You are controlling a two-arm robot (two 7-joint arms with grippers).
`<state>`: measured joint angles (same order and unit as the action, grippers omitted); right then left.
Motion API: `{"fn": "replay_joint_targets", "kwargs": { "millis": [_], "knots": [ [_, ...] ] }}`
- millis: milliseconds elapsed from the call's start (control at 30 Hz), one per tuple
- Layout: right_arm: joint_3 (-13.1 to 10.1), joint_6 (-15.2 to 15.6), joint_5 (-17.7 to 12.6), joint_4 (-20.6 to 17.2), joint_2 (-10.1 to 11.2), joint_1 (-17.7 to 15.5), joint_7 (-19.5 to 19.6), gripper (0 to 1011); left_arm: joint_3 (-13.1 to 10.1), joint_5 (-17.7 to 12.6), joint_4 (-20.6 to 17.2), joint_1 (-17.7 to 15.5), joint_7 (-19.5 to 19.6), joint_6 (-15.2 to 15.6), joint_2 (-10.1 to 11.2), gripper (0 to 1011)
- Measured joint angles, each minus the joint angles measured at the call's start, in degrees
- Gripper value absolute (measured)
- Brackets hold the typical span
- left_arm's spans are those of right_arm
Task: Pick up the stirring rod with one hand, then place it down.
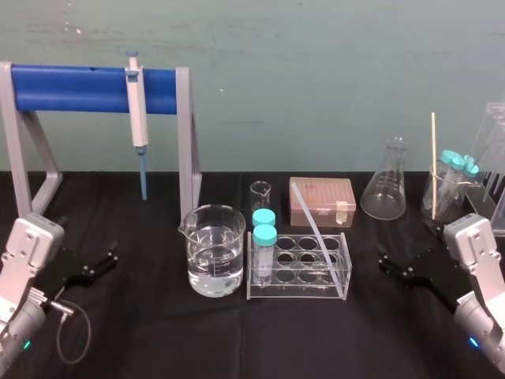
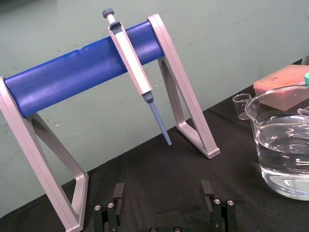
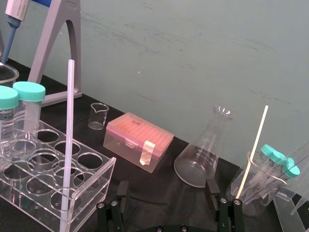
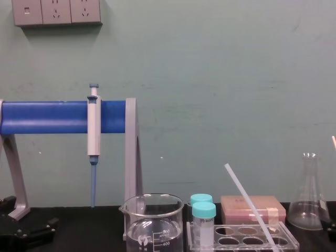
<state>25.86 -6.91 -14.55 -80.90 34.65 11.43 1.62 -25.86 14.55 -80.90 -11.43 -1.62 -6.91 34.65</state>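
The stirring rod is a thin translucent white rod. It leans at a slant in the clear test tube rack at the table's middle, with its top toward the pink box. It also shows in the right wrist view as stirring rod and in the chest view as stirring rod. My right gripper rests low at the right of the rack, open and holding nothing; its fingers stand wide apart. My left gripper sits parked at the left, open too, fingers spread.
A beaker of water stands left of the rack, which holds two teal-capped tubes. A blue-and-white pipette hangs on the blue stand. Behind are a pink box, a small beaker, a conical flask and a pale orange stick.
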Motion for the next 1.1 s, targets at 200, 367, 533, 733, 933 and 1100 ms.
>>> {"fn": "replay_joint_targets", "kwargs": {
  "millis": [200, 367, 533, 733, 933, 1100],
  "knots": [
    [0.0, 0.0, 0.0, 0.0, 0.0, 0.0, 0.0, 1000, 0.0, 0.0, 0.0, 0.0, 0.0, 0.0, 0.0, 1000],
    [0.0, 0.0, 0.0, 0.0, 0.0, 0.0, 0.0, 1000, 0.0, 0.0, 0.0, 0.0, 0.0, 0.0, 0.0, 1000],
    [0.0, 0.0, 0.0, 0.0, 0.0, 0.0, 0.0, 1000, 0.0, 0.0, 0.0, 0.0, 0.0, 0.0, 0.0, 1000],
    [0.0, 0.0, 0.0, 0.0, 0.0, 0.0, 0.0, 1000, 0.0, 0.0, 0.0, 0.0, 0.0, 0.0, 0.0, 1000],
    [0.0, 0.0, 0.0, 0.0, 0.0, 0.0, 0.0, 1000, 0.0, 0.0, 0.0, 0.0, 0.0, 0.0, 0.0, 1000],
    [0.0, 0.0, 0.0, 0.0, 0.0, 0.0, 0.0, 1000, 0.0, 0.0, 0.0, 0.0, 0.0, 0.0, 0.0, 1000]
  ]
}}
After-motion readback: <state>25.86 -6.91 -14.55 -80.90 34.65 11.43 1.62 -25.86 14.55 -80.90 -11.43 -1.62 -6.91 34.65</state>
